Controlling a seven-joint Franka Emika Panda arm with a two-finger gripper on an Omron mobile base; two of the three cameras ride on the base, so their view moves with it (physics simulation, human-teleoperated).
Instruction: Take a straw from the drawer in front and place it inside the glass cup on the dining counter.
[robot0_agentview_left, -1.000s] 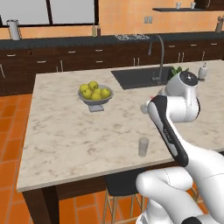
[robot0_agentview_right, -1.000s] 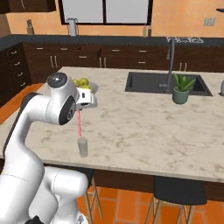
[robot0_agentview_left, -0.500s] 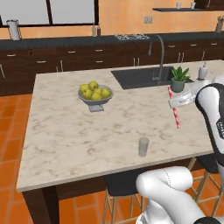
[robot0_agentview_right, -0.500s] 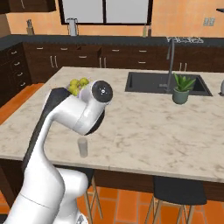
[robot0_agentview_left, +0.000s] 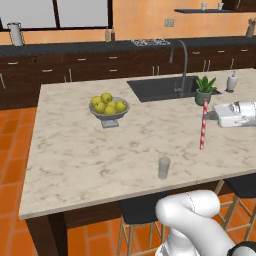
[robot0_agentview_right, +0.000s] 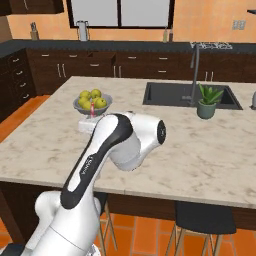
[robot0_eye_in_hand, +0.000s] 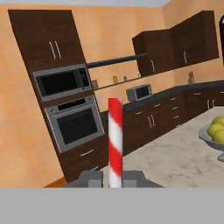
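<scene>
gripper (robot0_eye_in_hand: 109, 180) was clamped on the red-white straw (robot0_agentview_left: 203, 124), right side of frame | straw hung upright | glass cup (robot0_agentview_left: 163, 168) sat lower center on the counter (robot0_agentview_left: 75, 150)

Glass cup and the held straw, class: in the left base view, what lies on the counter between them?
Nothing: only bare marbled dining counter separates the glass cup from the red-and-white straw, which the end effector holds upright.

Red-and-white striped straw (robot0_agentview_left: 203, 131) hangs upright above the beige marbled dining counter (robot0_agentview_left: 75, 150); small translucent glass cup (robot0_agentview_left: 164, 168) stands at its eight o'clock, empty.
</scene>
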